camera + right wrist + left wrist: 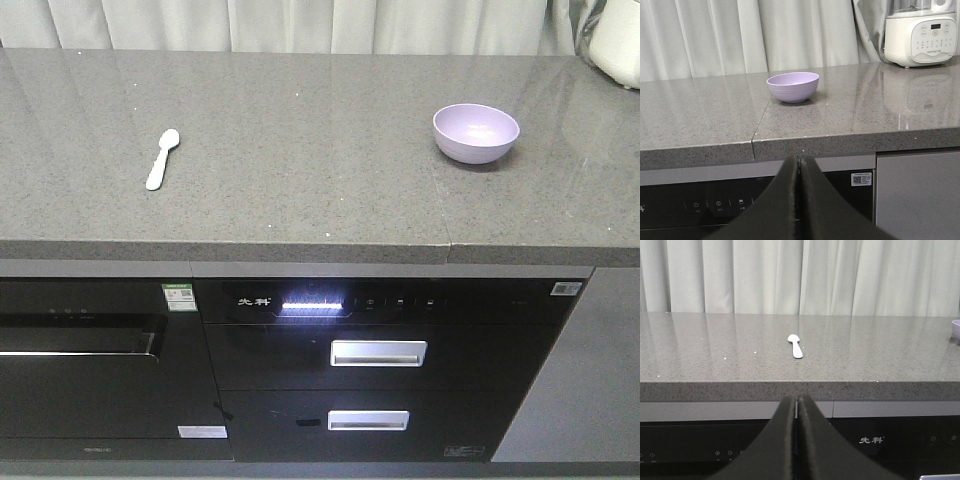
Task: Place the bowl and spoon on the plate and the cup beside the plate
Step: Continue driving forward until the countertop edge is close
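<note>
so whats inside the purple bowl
Nothing visible: the front view looks down into the bowl and shows only bare lavender interior. The near inner wall is hidden behind the rim.

Lavender bowl (476, 132); pale spoon (162, 159); speckled grey counter (300, 150); black claw (797, 405).

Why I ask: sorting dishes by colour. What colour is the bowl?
Plain lavender purple; the bowl shows best in the right wrist view.

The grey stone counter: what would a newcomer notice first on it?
A round lavender plastic bowl sits toward the right of the grey counter, and a small white plastic spoon lies far off to its left. A white kitchen appliance stands at the back right corner, past the bowl.
</note>
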`<state>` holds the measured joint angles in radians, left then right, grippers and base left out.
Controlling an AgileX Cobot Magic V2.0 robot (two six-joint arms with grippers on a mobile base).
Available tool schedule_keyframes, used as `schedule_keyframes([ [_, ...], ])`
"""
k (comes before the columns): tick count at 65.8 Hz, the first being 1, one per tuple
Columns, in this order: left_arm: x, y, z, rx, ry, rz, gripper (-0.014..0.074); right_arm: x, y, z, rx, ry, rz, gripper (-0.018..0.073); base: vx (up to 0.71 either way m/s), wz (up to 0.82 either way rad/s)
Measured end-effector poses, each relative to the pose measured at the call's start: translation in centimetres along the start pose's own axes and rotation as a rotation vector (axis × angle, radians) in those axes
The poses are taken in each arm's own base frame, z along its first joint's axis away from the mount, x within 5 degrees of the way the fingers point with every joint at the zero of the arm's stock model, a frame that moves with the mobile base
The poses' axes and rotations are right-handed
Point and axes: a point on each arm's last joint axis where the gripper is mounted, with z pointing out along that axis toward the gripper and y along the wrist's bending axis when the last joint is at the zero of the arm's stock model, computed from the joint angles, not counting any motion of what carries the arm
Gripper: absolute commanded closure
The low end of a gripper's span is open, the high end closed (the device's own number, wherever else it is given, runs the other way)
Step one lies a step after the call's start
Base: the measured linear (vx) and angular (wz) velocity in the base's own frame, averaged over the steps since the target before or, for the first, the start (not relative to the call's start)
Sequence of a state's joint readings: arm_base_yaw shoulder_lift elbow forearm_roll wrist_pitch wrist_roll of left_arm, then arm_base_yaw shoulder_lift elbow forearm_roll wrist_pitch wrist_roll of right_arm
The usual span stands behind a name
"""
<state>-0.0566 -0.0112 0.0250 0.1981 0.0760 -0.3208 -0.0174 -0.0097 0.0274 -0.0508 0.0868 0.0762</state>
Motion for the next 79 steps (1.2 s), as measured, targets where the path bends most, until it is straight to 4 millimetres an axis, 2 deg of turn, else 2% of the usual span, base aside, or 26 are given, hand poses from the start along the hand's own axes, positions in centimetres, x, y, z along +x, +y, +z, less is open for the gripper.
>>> schedule_keyframes([
  [79, 0.00, 0.00, 0.00, 0.000, 0.000, 0.000, 0.0602, 0.00, 0.00, 0.00, 0.000, 0.000, 0.000, 0.0565, 0.06, -0.01],
])
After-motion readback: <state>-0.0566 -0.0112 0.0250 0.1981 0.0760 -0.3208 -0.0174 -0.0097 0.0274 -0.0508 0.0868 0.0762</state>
